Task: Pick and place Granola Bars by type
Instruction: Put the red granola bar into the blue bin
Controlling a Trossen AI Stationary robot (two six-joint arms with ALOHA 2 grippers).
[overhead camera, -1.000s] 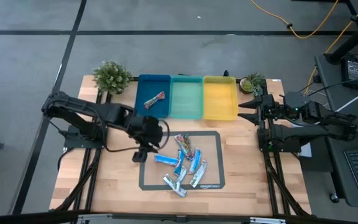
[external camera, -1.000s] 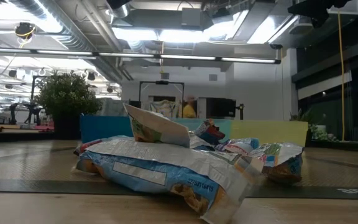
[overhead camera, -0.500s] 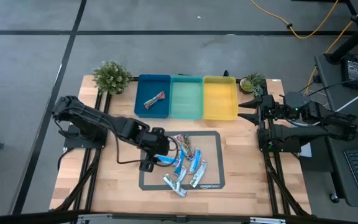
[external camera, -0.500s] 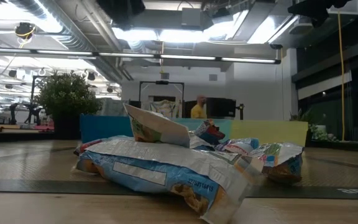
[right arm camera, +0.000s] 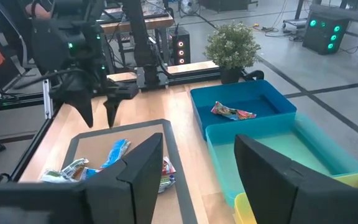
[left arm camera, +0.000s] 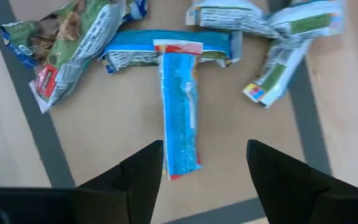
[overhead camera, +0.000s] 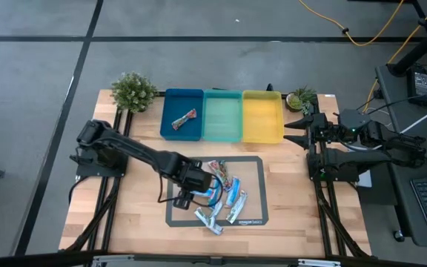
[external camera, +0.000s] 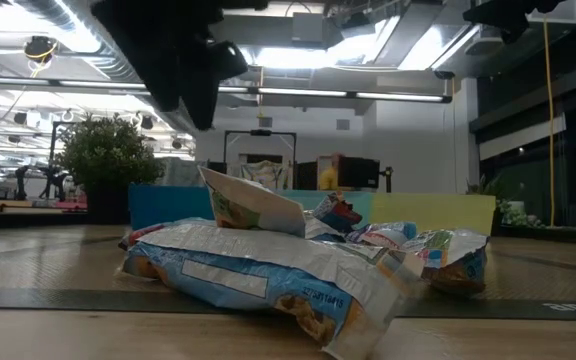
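Observation:
Several foil-wrapped granola bars [overhead camera: 221,194] lie in a loose pile on the dark-edged mat [overhead camera: 256,167]. Another multicoloured bar [overhead camera: 184,119] lies flat in the blue bin [overhead camera: 170,100]. My left gripper [overhead camera: 187,200] hangs open over the pile's left side, pointing steeply down. In its wrist view the gripper [left arm camera: 204,177] stands above the mat, with the near end of a blue bar [left arm camera: 180,112] just inside one finger [left arm camera: 143,177]. It touches nothing. My right gripper [overhead camera: 291,132] waits open at the table's right edge, beside the yellow bin.
Blue, teal [overhead camera: 222,115] and yellow [overhead camera: 262,115] bins stand side by side along the far edge. A potted plant [overhead camera: 133,90] sits at the far left and a smaller one [overhead camera: 300,98] at the far right. Bare wood flanks the mat.
My left gripper has come down and toward the table's near edge and a little to the right, from beside the blue bin to just over the pile's left side. It has come into the low view from above. The bars lie as before.

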